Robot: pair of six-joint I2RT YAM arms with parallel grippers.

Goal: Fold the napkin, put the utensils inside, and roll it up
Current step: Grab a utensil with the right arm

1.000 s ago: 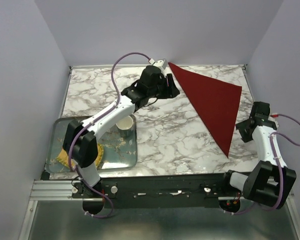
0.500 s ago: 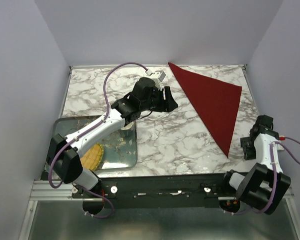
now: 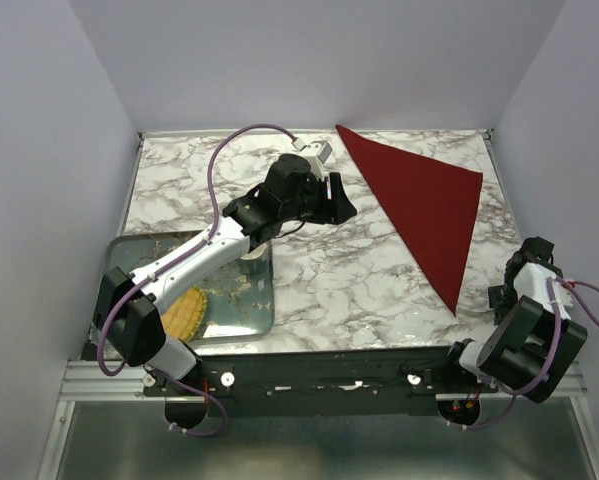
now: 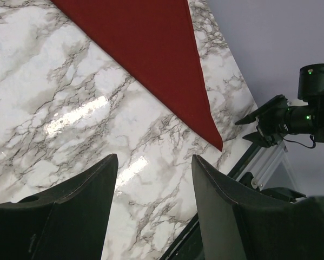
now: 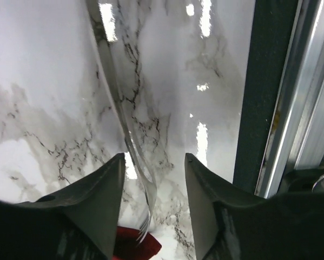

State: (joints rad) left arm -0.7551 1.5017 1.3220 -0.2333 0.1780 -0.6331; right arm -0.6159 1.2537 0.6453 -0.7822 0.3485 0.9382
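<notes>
Your left fingers (image 4: 70,211) hang open over the counter (image 3: 329,270), your right fingers (image 5: 91,200) open above the fork (image 5: 112,86). Your napkin (image 3: 424,205) lies triangular toward the far right corner, tip meeting the tines.

Looked like a robotics lab test cell rather than a home. Boxed in the marble-patterned tabletop (image 3: 319,280) behind and on both sides with plain pale lilac panels (image 3: 309,60). Carried an aluminium extrusion rail (image 3: 99,378) along the tabletop's near edge, with the left arm (image 3: 194,252) and right arm (image 3: 529,340) bolted there, purple cables (image 3: 264,127) looping above the tabletop.
</notes>
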